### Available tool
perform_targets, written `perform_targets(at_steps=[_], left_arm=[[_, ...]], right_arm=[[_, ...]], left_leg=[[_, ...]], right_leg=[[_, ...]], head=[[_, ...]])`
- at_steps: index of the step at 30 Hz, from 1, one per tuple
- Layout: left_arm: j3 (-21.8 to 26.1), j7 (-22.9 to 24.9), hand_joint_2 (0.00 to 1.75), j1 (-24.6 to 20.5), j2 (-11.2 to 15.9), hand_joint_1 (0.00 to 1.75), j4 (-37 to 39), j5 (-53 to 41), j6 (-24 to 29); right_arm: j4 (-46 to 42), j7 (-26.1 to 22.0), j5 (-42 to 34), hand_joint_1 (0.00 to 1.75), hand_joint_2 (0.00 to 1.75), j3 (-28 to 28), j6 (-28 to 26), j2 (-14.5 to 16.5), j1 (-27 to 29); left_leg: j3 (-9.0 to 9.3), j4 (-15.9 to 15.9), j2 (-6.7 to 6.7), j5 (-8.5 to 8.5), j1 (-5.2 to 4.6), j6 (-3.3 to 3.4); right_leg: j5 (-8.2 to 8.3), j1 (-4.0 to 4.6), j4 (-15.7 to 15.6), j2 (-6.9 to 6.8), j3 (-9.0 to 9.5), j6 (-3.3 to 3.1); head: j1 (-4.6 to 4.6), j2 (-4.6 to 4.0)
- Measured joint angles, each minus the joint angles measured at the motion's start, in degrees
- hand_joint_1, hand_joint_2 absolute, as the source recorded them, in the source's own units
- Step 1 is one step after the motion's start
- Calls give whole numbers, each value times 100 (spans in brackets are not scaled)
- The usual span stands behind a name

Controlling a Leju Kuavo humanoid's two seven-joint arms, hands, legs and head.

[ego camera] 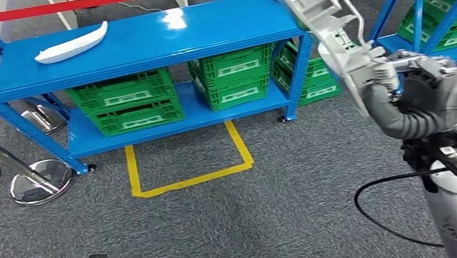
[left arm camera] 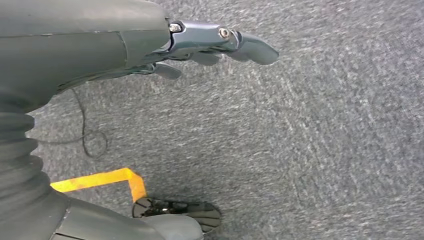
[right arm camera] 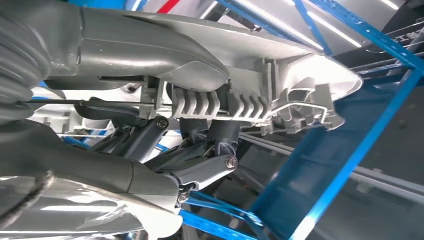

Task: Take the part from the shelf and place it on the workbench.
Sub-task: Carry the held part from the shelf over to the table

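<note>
My right hand [ego camera: 421,88] grips a long white ribbed plastic part [ego camera: 323,19], held up at the right of the head view and slanting toward the shelf corner. Close up, the right hand [right arm camera: 165,150] has its thumb over the part [right arm camera: 280,95] and its dark fingers under it. A second white curved part [ego camera: 72,45] lies on the top board of the blue shelf [ego camera: 160,37], far left. My left hand [left arm camera: 210,47] hangs over grey carpet, fingers stretched out and holding nothing.
Green crates [ego camera: 125,101] fill the shelf's lower level. Another blue rack [ego camera: 448,6] with green crates stands at the right. Chrome stanchion bases [ego camera: 38,182] stand left of the shelf. Yellow tape [ego camera: 187,180] marks a box on the carpet. A black cable [ego camera: 385,209] loops beside my right arm.
</note>
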Motion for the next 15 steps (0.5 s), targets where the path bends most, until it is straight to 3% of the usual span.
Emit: perform_targets(at_steps=[2, 4, 5, 6, 8, 9, 10, 13, 15], left_arm=[[2, 0, 175, 19, -4, 0, 0, 1, -12], [4, 0, 175, 42, -10, 0, 0, 2, -14], [4, 0, 175, 46, -13, 0, 0, 2, -14], [5, 0, 175, 46, -17, 0, 0, 3, -15], [6, -1, 175, 33, -20, 0, 0, 11, -17], [6, -5, 175, 26, -18, 0, 0, 21, -18], [6, -10, 175, 19, -15, 0, 0, 31, -18], [7, -25, 175, 7, -13, 0, 0, 51, -18], [8, -32, 175, -1, -13, 0, 0, 55, -18]], right_arm=[[-24, -22, 1, 175, 175, -11, -1, -11, 15], [-34, -27, 8, 175, 175, -16, -1, -14, 61], [-38, -27, 16, 175, 175, -21, -1, -17, 89], [-50, -28, 26, 175, 175, -29, -1, -21, 116], [-88, -45, 45, 175, 175, -41, -1, -27, 149], [-116, -65, 54, 175, 175, -45, -2, -29, 159], [-140, -88, 62, 175, 175, -47, -4, -28, 169], [-191, -122, 86, 175, 175, -58, -8, -30, 208], [-213, -121, 89, 175, 175, -62, -9, -31, 215]], left_leg=[[-31, -17, 119, 34, 6, -2], [-56, -11, 249, 48, 8, -16], [-64, -7, 311, 53, 11, -23], [-68, 0, 369, 54, 16, -36], [-81, 42, 469, 37, 3, -86], [-96, 74, 508, 27, -12, -119], [-109, 101, 543, 23, -30, -149], [-131, 146, 614, 9, -29, -219], [-226, 397, 447, -212, 0, -277]], right_leg=[[-380, -29, 680, -183, -289, 61], [-564, -62, 1210, -236, -468, 127], [-507, -78, 1182, -254, -413, 153], [-361, -92, 924, -289, -241, 172], [-102, -93, 129, -480, 237, 189], [-40, -83, -150, -548, 399, 157], [-36, -71, -282, -590, 471, 112], [-3, -62, -275, -459, 428, -43], [38, -75, -283, -374, 399, -119]], head=[[39, 0], [44, 0], [45, 0], [44, 0], [51, 0], [50, 0], [50, 0], [50, 0], [39, 0]])
